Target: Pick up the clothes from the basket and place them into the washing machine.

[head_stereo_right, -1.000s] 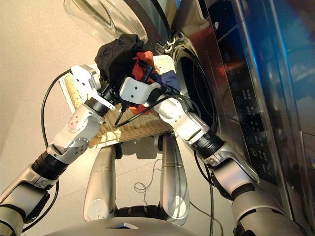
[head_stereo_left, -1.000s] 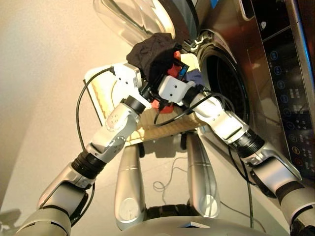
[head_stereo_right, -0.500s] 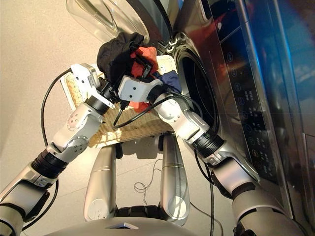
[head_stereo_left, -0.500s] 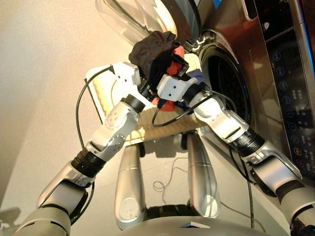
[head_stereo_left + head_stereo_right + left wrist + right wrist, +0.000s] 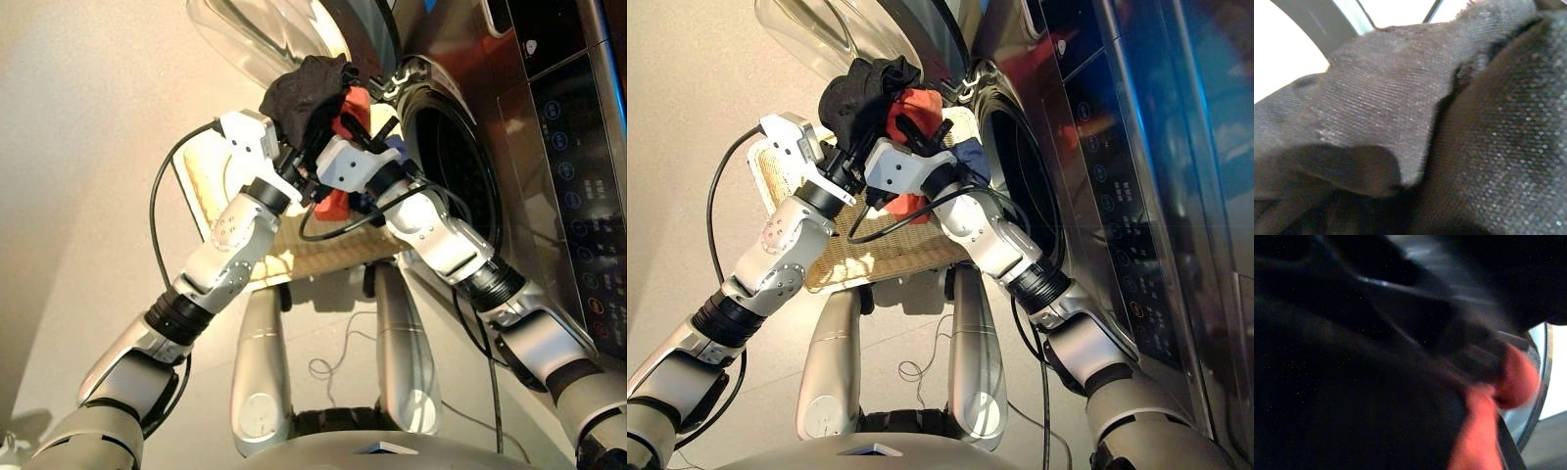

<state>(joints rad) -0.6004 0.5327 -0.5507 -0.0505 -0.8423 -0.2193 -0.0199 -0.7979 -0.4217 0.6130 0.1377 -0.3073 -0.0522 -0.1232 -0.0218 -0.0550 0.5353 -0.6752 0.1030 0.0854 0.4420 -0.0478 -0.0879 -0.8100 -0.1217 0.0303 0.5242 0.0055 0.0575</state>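
Before washing machine point(image 5: 460, 147), gripper-held black garment point(image 5: 309, 88).

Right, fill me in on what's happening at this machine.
The robot is loading laundry. Its left tool holds a bunched black garment up by the open round door of the washing machine. Its right tool is beside it with a coral-red garment against it. A navy blue garment lies on the wicker basket below, near the porthole. Nothing shows inside the drum yet.
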